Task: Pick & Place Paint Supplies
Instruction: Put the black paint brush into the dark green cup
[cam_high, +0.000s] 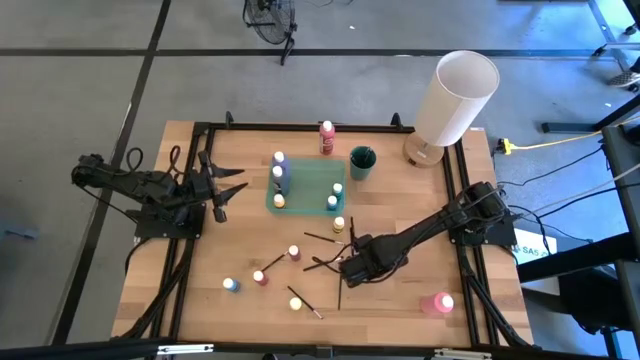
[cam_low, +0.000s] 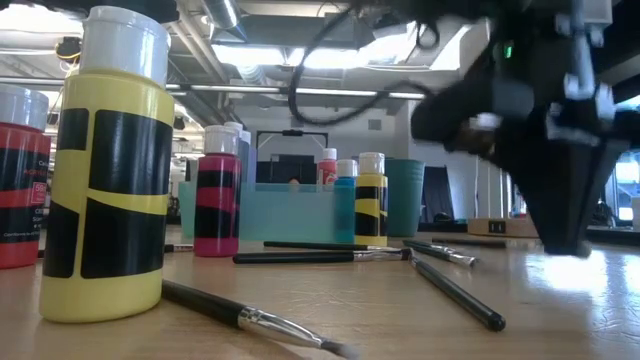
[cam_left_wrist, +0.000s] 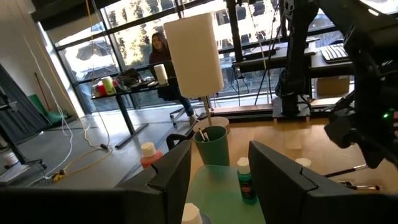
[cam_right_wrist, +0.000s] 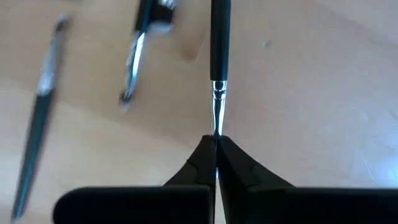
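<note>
A brush sits pinched between the right end effector's (cam_right_wrist: 216, 152) fingers, which are pressed together on the thin metal ferrule, low over the wooden worktop (cam_high: 400, 290). From above, that right end effector (cam_high: 352, 268) is near the middle of the worktop among several scattered dark-handled brushes (cam_high: 322, 238), though whether the clamped brush is lifted off the wood is hard to tell. The left end effector (cam_high: 228, 192) hovers beside the teal tray (cam_high: 305, 187) with its fingers (cam_left_wrist: 171, 174) standing partly apart and holding nothing.

The tray holds a purple bottle (cam_high: 280, 162) and some smaller paint bottles along its edges. A red bottle (cam_high: 327, 135) stands just behind the tray, next to a green cup (cam_high: 361, 161). More small bottles (cam_high: 262, 277) lie scattered on the near half of the worktop, and a pink bottle (cam_high: 438, 303) lies toward the near right corner. A tall white cylinder (cam_high: 455, 97) stands at the far right.
</note>
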